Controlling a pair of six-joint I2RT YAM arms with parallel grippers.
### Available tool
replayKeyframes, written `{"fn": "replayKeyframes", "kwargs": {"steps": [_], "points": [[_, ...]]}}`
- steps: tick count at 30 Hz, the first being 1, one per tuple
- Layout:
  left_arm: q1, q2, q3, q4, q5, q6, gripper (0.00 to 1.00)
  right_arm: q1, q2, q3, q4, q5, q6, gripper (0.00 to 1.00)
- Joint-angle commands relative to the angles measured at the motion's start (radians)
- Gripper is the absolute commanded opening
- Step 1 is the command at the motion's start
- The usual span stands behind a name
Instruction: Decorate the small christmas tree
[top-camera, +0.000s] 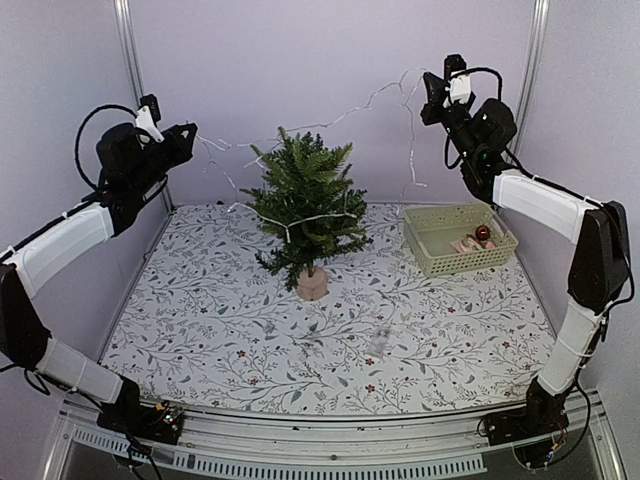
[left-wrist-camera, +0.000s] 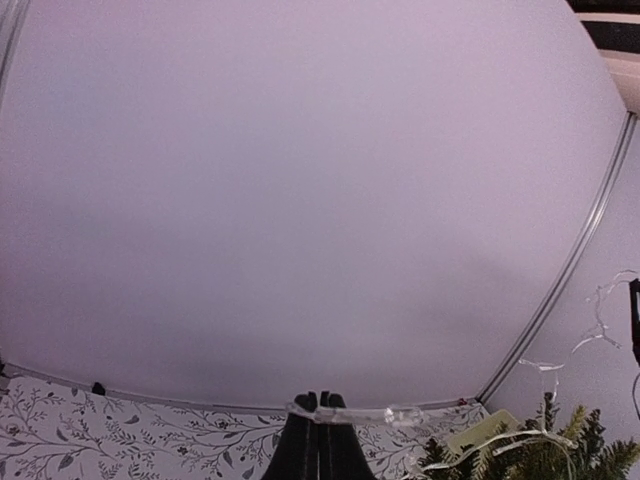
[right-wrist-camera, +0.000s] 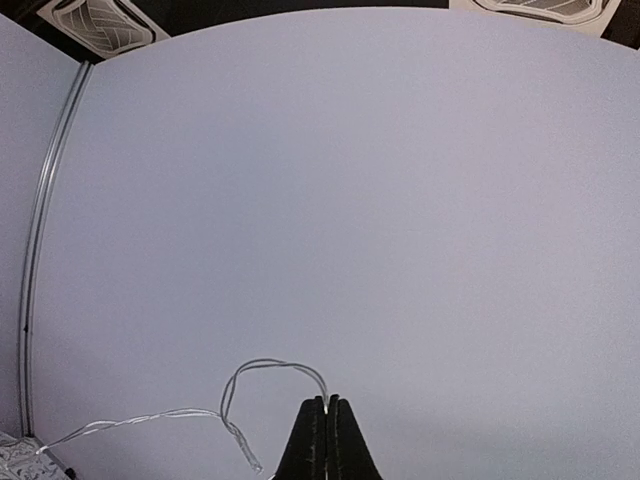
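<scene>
Lilac walls (top-camera: 300, 60), basket (top-camera: 460, 262) overhead and partly in left wrist view, wrists show left pincer (left-wrist-camera: 318, 402), right pincer (right-wrist-camera: 328, 402) pinching light string (left-wrist-camera: 400, 415)

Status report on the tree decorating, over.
Left gripper and right gripper shut on light string, held high. Tree upright beneath. Basket off right, nothing blocking.

Bright even light, soft shadows, fisheye wrist views.

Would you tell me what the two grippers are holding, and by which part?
Both hold the light string: the left gripper and right gripper each pinch the thin wire in shut fingertips, either side of the small christmas tree.
</scene>
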Motion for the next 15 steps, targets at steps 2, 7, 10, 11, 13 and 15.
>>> {"fn": "replayKeyframes", "kwargs": {"steps": [2,7,10,11,13,15], "points": [[0.011,0.081,0.069,0.027,0.049,0.000,0.00,-0.040,0.054,0.049,-0.010,0.091,-0.024,0.00],[0.009,0.164,0.130,0.011,0.112,0.020,0.00,-0.073,0.086,0.040,-0.051,0.145,-0.022,0.00],[0.007,0.212,0.145,0.037,0.171,0.039,0.00,-0.090,0.087,0.022,-0.063,0.132,-0.007,0.00],[0.005,0.222,0.152,0.039,0.183,0.046,0.00,-0.094,0.088,0.020,-0.069,0.128,-0.003,0.00],[-0.001,0.259,0.175,0.037,0.205,0.062,0.00,-0.100,0.091,0.018,-0.079,0.125,-0.002,0.00],[-0.012,0.287,0.193,0.036,0.231,0.084,0.00,-0.106,0.091,0.024,-0.092,0.119,-0.002,0.00]]}}
